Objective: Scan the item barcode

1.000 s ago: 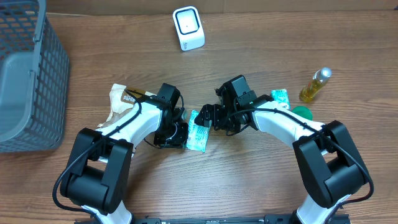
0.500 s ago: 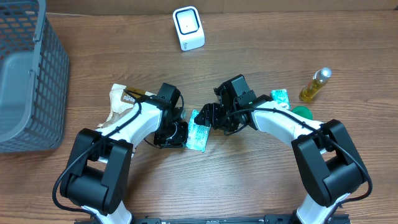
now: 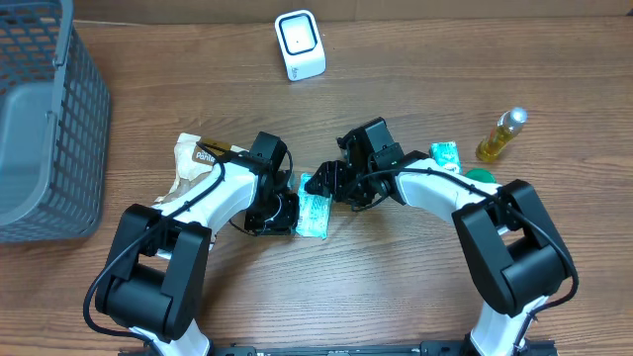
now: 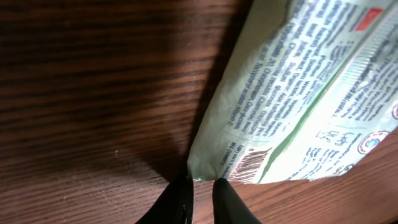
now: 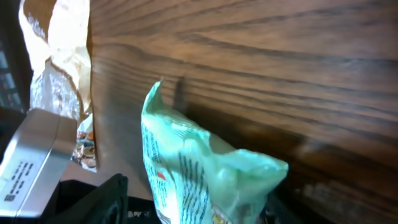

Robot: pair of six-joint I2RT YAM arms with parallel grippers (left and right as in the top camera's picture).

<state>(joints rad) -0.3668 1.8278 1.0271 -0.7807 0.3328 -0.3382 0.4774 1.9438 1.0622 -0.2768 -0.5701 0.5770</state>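
Overhead, the green packet (image 3: 315, 213) sits mid-surface nearer the front edge, its barcode corner clamped by the left gripper (image 4: 202, 188), likely steadying it while the right gripper (image 3: 322, 184) straddles the other end, grip unclear, far from the scanner (image 3: 299, 44).

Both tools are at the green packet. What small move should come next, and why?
Probably the right tool should close on the free end of the green packet. Its jaws stand open there, while the left tool pinches only one corner, beside the barcode. The white scanner stands far off across the table, so a second hold seems wise before carrying.
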